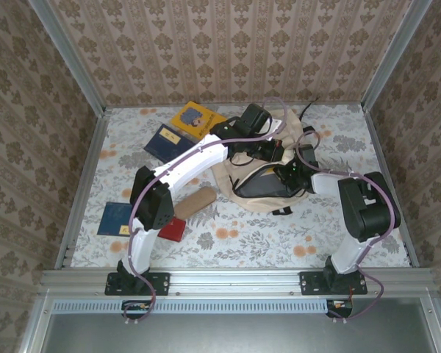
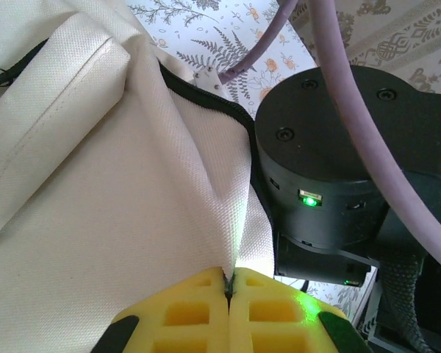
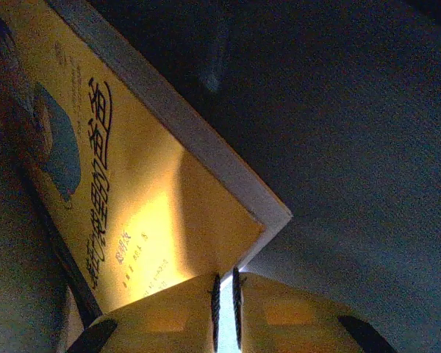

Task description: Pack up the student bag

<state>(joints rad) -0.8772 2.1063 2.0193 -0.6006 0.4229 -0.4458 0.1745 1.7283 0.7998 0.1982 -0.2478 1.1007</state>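
The student bag (image 1: 253, 202) lay slumped at three o'clock from the centre of the surface (image 1: 279, 243): soft, light cloth, likely floppy, best taken by its zip rim. The left gripper (image 2: 228, 285) had its jaws clenched on that fabric. The right gripper (image 3: 225, 288) had its jaws pinching a yellow book (image 3: 132, 206) by the corner.

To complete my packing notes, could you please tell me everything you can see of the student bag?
The student bag is a cream backpack of soft woven fabric, crumpled and lying on the floral table, right of centre. A dark zipper edges its opening, which gapes toward the arms and shows dark lining. The left gripper is shut on a fold of the fabric near the zipper. The right gripper is inside the bag, at the corner of a yellow book.
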